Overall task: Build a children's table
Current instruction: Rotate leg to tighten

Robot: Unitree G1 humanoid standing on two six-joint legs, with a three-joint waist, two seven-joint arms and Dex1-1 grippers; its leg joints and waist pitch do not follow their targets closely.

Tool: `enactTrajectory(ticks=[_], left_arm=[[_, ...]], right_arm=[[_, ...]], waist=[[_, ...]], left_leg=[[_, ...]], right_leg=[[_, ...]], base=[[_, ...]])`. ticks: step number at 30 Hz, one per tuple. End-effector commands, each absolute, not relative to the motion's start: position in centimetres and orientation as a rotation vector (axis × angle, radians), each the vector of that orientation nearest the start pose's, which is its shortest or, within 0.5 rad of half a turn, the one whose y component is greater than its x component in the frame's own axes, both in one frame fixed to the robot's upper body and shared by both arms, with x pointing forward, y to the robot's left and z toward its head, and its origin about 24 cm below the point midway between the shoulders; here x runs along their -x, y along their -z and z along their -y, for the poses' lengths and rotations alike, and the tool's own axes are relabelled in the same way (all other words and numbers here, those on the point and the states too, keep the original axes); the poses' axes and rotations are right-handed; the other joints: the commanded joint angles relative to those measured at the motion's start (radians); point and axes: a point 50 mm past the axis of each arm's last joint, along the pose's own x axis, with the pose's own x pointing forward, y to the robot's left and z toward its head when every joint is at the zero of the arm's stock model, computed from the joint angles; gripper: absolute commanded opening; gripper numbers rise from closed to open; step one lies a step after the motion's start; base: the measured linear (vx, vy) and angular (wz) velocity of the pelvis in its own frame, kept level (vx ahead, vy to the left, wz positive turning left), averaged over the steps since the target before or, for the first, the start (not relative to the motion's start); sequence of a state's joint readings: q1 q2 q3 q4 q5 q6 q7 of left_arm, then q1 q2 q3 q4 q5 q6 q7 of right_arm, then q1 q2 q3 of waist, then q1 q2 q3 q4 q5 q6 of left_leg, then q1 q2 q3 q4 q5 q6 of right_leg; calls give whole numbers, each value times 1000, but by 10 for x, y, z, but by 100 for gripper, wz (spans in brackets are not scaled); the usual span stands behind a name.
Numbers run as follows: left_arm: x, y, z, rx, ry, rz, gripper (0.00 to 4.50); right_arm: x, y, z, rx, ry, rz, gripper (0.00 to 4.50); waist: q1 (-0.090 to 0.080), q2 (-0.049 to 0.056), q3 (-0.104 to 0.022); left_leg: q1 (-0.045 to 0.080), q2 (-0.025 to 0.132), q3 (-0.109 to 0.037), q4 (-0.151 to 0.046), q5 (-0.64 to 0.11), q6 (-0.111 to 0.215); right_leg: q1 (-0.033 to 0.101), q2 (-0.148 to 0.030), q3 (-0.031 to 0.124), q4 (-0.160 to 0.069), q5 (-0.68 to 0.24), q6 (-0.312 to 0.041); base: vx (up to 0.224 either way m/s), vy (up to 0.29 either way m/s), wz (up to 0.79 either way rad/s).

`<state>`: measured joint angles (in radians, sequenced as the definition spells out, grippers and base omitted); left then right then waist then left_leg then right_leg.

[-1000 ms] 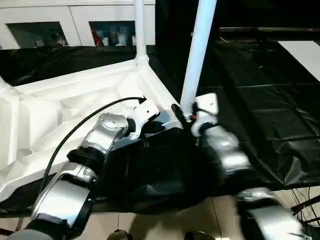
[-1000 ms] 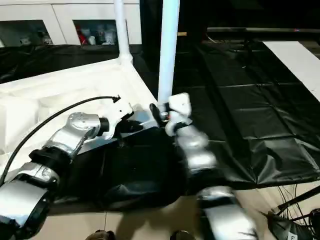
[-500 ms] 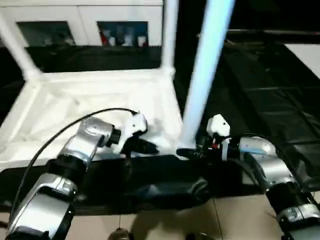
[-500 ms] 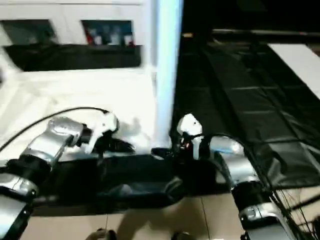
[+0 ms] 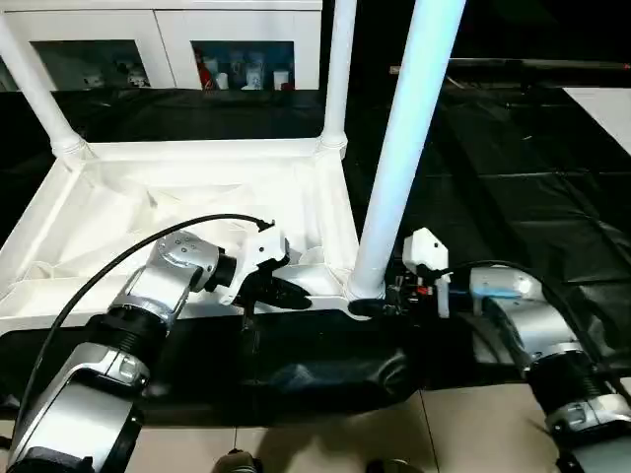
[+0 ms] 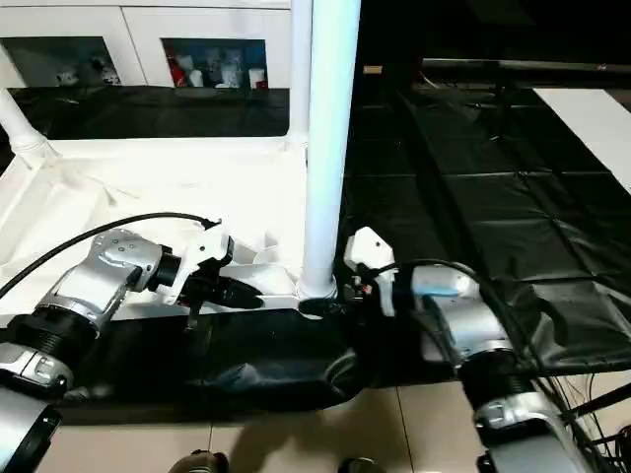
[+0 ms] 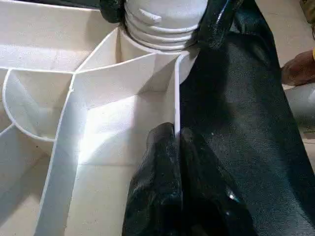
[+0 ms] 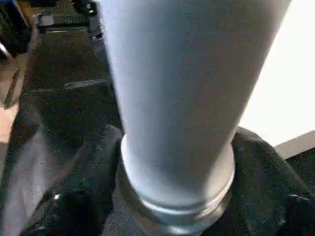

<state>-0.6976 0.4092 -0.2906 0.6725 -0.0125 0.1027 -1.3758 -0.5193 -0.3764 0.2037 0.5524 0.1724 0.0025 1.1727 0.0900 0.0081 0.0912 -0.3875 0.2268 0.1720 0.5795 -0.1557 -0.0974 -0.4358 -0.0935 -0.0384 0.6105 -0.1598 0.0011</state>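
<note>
the leg (image 5: 399, 158), leaning a second ago, now stands upright in the near corner of the upturned table (image 5: 187, 197), right gripper (image 5: 380, 304) clasping its base, left gripper (image 7: 174, 147) pinching the rim, so seating looks nearly done.

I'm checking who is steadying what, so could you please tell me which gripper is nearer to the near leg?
Right. The right gripper is closed around the base of the near leg; the left gripper pinches the table rim beside it.
</note>
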Motion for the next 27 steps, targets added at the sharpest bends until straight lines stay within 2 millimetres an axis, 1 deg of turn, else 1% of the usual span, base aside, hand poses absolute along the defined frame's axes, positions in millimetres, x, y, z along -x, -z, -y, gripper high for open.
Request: enactTrajectory(ticks=[1,7,9,10,12,13,14,15,16,17,18,19,20,21,22,23,24,25,26,27], left_arm=[[-326,-76,-141,-393,1471,-464,0],[-326,-77,-141,-394,1472,-471,0],[-326,-77,-142,-397,1471,-474,0],[-326,-77,-142,-397,1471,-474,0],[-326,-77,-142,-400,1459,-470,0],[-331,-76,-140,-413,1406,-449,0],[-333,-75,-139,-420,1370,-429,0],[-336,-75,-137,-428,1338,-410,0],[-337,-74,-136,-431,1325,-402,0],[-341,-73,-133,-436,1278,-392,0],[-341,-73,-133,-436,1278,-392,0],[-347,-70,-127,-421,1186,-385,0],[-348,-70,-126,-417,1179,-384,0],[-351,-68,-120,-395,1142,-377,0],[-352,-68,-117,-383,1129,-374,0],[-354,-67,-112,-368,1101,-369,0],[-354,-67,-112,-367,1099,-369,0],[-358,-65,-103,-371,1031,-365,0],[-360,-64,-100,-378,1001,-361,0],[-361,-63,-99,-375,992,-363,0]], right_arm=[[-312,-61,139,213,-1289,-237,287],[-311,-58,138,216,-1294,-241,271],[-311,-56,138,216,-1283,-241,271],[-311,-55,138,214,-1279,-240,270],[-312,-55,137,204,-1256,-236,270],[-318,-52,136,182,-1150,-227,270],[-322,-50,135,174,-1066,-218,270],[-326,-48,135,155,-989,-212,270],[-327,-47,134,146,-959,-210,270],[-331,-45,132,91,-876,-205,270],[-331,-45,132,91,-876,-205,269],[-338,-38,127,-25,-693,-211,269],[-338,-37,126,-29,-678,-212,269],[-341,-33,122,-48,-587,-220,269],[-342,-31,121,-51,-546,-224,269],[-344,-28,117,-52,-476,-233,269],[-344,-27,117,-52,-470,-234,269],[-347,-23,107,-63,-344,-254,269],[-348,-21,102,-86,-291,-263,269],[-348,-21,99,-94,-266,-262,268]], waist=[[0,-6,-82],[0,-6,-81],[1,-2,-81],[0,-3,-81],[0,-1,-80],[-1,1,-79],[-3,1,-78],[-7,0,-77],[-9,-1,-77],[-11,1,-76],[-11,1,-76],[-15,3,-76],[-18,2,-76],[-20,5,-76],[-22,4,-77],[-25,7,-77],[-25,7,-77],[-28,10,-76],[-30,9,-76],[-30,12,-76]], left_leg=[[13,-11,19,-59,-204,66],[12,-11,19,-59,-206,64],[12,-11,18,-59,-207,61],[13,-11,19,-59,-211,61],[12,-12,18,-59,-214,59],[12,-11,17,-60,-217,53],[12,-12,18,-61,-223,49],[12,-14,16,-64,-239,31],[11,-16,14,-66,-247,17],[14,-16,15,-67,-258,13],[14,-16,15,-67,-258,13],[15,-16,14,-67,-264,4],[15,-16,14,-68,-263,1],[16,-17,14,-69,-266,-7],[16,-17,14,-68,-264,-9],[14,-19,12,-69,-269,-6],[14,-19,12,-69,-269,-6],[16,-18,14,-68,-274,-7],[19,-20,14,-69,-281,-17],[16,-21,13,-70,-281,-19]], right_leg=[[67,-19,18,-59,-137,-262],[68,-20,18,-59,-138,-261],[68,-21,18,-59,-139,-261],[67,-20,19,-60,-138,-263],[68,-20,18,-60,-141,-263],[66,-21,19,-60,-146,-261],[64,-22,20,-62,-154,-258],[64,-24,19,-66,-192,-248],[67,-23,18,-68,-226,-231],[63,-22,19,-71,-239,-222],[63,-22,19,-71,-239,-222],[62,-22,20,-71,-238,-222],[62,-21,20,-71,-237,-222],[60,-21,20,-72,-237,-218],[59,-22,20,-71,-231,-221],[64,-20,18,-71,-225,-220],[64,-20,18,-71,-225,-220],[57,-21,21,-73,-227,-221],[57,-20,20,-76,-242,-218],[59,-20,20,-74,-246,-215]], base=[[0,0,0],[0,0,0],[0,0,0],[0,0,0],[0,0,0],[0,0,0],[0,0,0],[0,0,0],[0,0,0],[0,0,0],[0,0,0],[0,0,0],[0,0,0],[0,0,0],[0,0,0],[0,0,0],[0,0,0],[0,0,0],[0,0,0],[0,0,0]])
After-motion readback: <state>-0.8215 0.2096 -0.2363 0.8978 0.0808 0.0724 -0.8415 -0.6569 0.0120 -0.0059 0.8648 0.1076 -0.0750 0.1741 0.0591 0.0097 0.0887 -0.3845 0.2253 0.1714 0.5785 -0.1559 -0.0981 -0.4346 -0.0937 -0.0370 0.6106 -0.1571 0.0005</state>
